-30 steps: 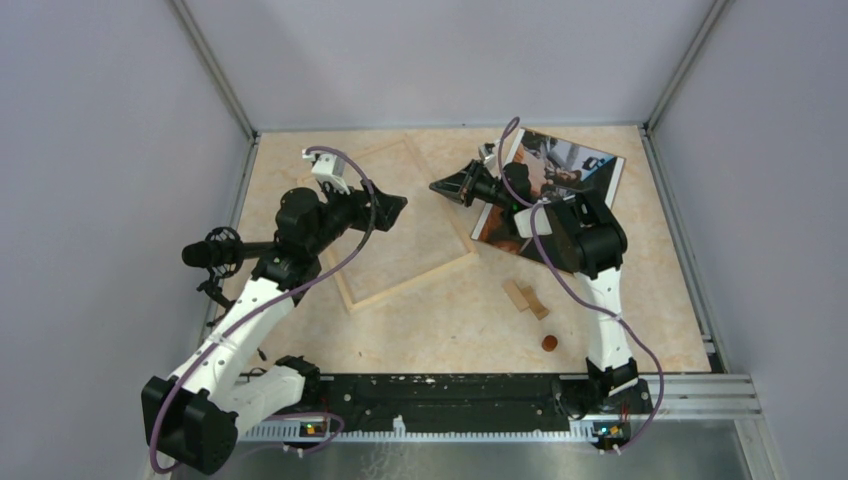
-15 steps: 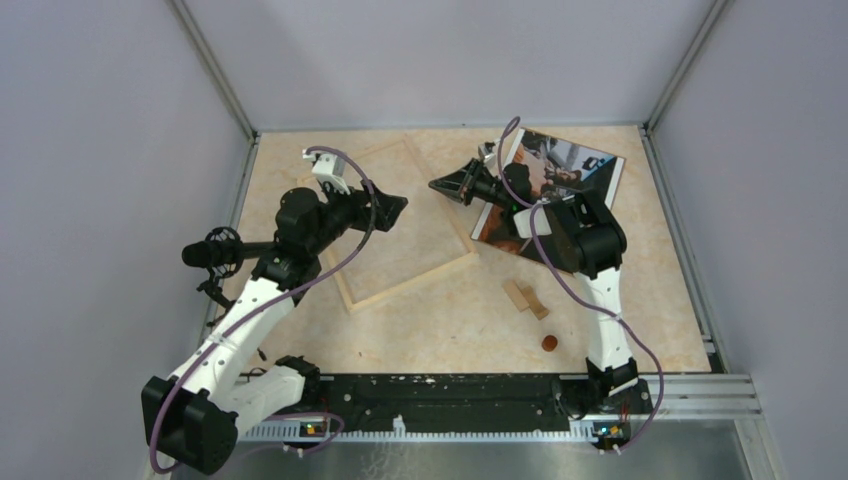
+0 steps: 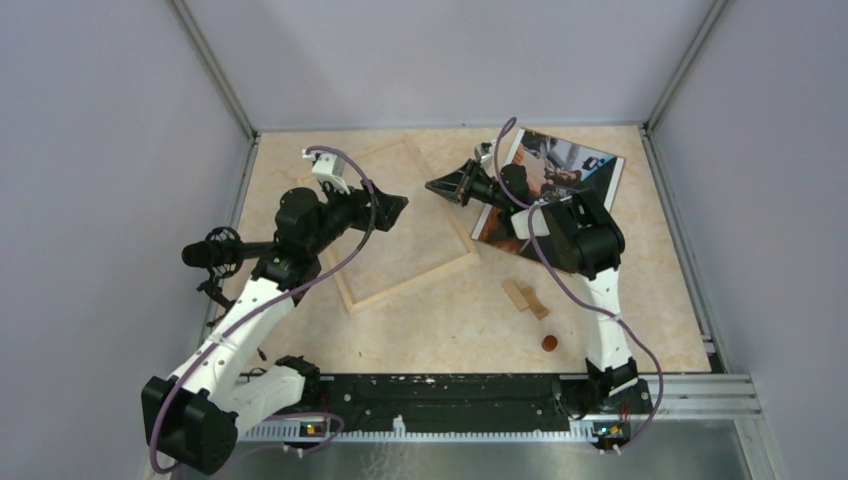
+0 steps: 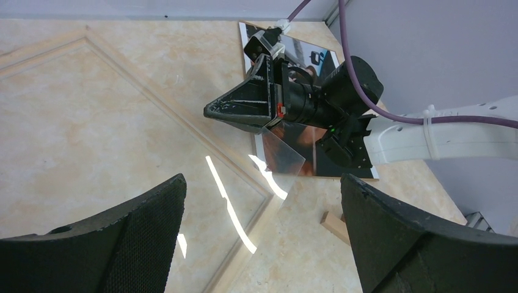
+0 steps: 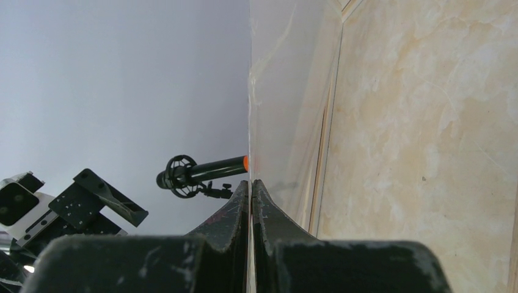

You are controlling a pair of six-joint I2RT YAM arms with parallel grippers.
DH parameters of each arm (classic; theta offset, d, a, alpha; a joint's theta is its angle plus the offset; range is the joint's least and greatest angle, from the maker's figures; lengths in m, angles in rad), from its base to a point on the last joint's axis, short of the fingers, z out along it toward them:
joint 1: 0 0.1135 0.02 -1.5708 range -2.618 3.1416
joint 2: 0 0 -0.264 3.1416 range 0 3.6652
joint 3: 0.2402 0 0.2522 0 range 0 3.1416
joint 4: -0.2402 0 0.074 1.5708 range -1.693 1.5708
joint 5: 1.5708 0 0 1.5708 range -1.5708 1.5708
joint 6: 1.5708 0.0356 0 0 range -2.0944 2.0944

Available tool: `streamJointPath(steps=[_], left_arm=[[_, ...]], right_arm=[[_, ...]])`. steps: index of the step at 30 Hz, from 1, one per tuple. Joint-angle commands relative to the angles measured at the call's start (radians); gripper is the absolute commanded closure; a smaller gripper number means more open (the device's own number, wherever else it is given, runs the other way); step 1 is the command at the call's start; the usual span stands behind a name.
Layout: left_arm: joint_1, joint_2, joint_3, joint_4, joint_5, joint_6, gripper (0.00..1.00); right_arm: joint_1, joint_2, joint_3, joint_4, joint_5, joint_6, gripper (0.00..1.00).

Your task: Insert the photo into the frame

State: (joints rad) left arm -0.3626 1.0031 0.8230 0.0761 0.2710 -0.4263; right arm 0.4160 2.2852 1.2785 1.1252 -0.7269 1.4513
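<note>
Left gripper spread wide over frame, right gripper pinching clear pane edge-on, pane seen only in wrist views, photo lying behind it.

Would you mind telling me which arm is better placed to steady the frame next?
Probably the left: the left hand is open over the frame, while the right hand is shut on a clear sheet.

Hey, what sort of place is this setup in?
Likely a robotics lab test cell: two black-and-white robot arms bolted to a metal rail, plain grey enclosure walls, and a black microphone alongside.
</note>
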Motion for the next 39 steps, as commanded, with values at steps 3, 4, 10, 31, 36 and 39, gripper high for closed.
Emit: streamJointPath(steps=[3,4,10,31,36,39], left_arm=[[0.005,-0.021,0.028,0.059,0.009,-0.011,0.02],[0.004,-0.02,0.027,0.059,0.009,-0.011,0.02],[0.003,-0.02,0.026,0.06,0.012,-0.012,0.02],[0.004,-0.024,0.026,0.06,0.011,-0.008,0.02],[0.004,-0.024,0.026,0.06,0.009,-0.008,0.02],[0.003,-0.024,0.025,0.06,0.01,-0.008,0.02]], right_arm=[[0.012,-0.034,0.052,0.059,0.007,0.005,1.0],[0.012,-0.037,0.051,0.059,0.007,0.005,1.0],[0.011,-0.086,0.04,0.054,0.005,0.001,1.0],[0.023,-0.038,0.092,0.028,0.031,0.003,1.0],[0.026,0.0,0.109,0.033,0.038,0.014,1.0],[0.026,0.003,0.11,0.037,0.038,0.02,1.0]])
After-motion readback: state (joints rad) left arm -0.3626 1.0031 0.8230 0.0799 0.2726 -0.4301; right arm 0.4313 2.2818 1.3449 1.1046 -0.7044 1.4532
